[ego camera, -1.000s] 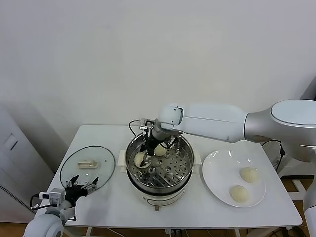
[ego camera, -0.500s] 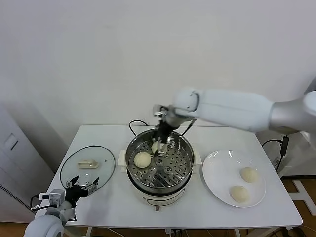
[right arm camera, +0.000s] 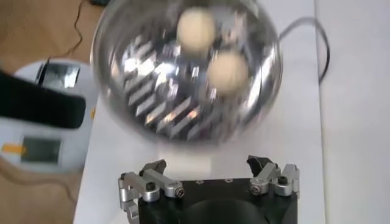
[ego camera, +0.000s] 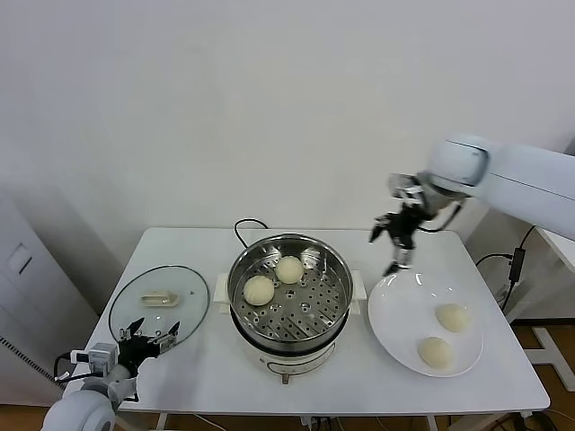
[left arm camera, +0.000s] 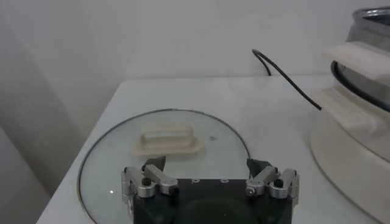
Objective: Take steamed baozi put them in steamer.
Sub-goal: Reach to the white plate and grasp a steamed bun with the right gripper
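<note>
A white tabletop (ego camera: 225, 377) stands against a plain pale wall (ego camera: 269, 108), with a grey-white cabinet (ego camera: 22, 296) at its left.

At the middle of the tabletop sits the steamer (ego camera: 289, 301), a shiny steel pot on a white base, its black cord (ego camera: 243, 226) running off on the far side. Two steamed baozi lie on its perforated tray: one baozi (ego camera: 289, 269) toward the far side and another baozi (ego camera: 259, 289) to its left and nearer, close together. To the right of the steamer is a flat white plate (ego camera: 386, 323) carrying two more buns, one (ego camera: 452, 317) farther and one (ego camera: 436, 352) nearer, apart from each other. To the left of the steamer a round glass lid (ego camera: 159, 303) with a beige handle (ego camera: 160, 298) lies flat on the tabletop.

The right gripper (ego camera: 393, 247) hangs in the air above the far left edge of the plate, right of the steamer, jaws spread wide and holding nothing; its wrist view looks down on the steamer and both buns inside. The left gripper (ego camera: 149, 337) is parked low at the near left corner, just beside the near edge of the lid, jaws wide and empty.
</note>
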